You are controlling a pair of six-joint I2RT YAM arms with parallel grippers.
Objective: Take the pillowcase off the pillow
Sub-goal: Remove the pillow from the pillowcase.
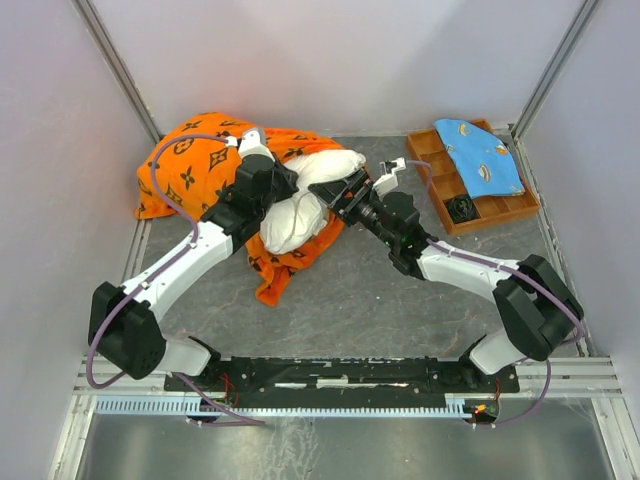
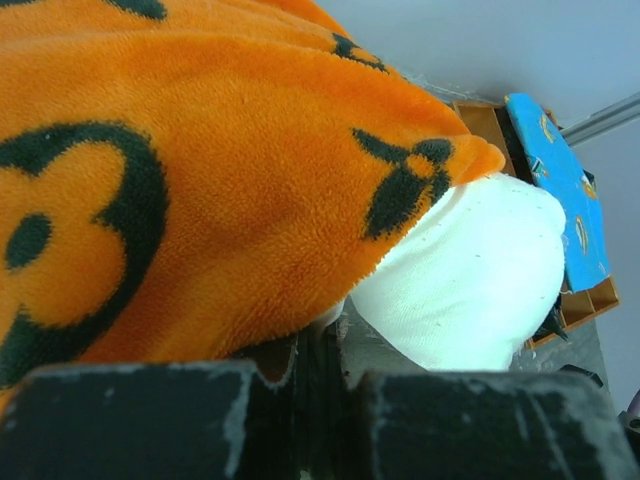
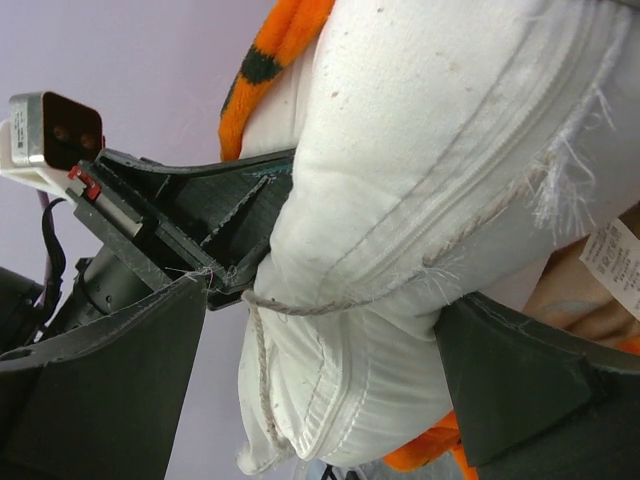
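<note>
The left gripper (image 2: 320, 375) is clenched on the pillow's seam, next to the bright orange fleece pillowcase (image 1: 190, 165) with black flower motifs; it covers the far half of the plain white puffy pillow (image 1: 330, 168) at the table's back left. The right gripper (image 1: 343, 193) stands spread wide around the pillow's bare seamed end, not squeezing it; if the left arm pulls now, I'd expect the cover to drag along with the pillow, since nothing pins it.

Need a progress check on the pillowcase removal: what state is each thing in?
pillowcase: partly off, bunched over one end of pillow.
pillow: one end bare, rest covered.
left tool: shut on pillow.
right tool: open, jaws around pillow's bare end.
blue cloth: draped over tray.
</note>
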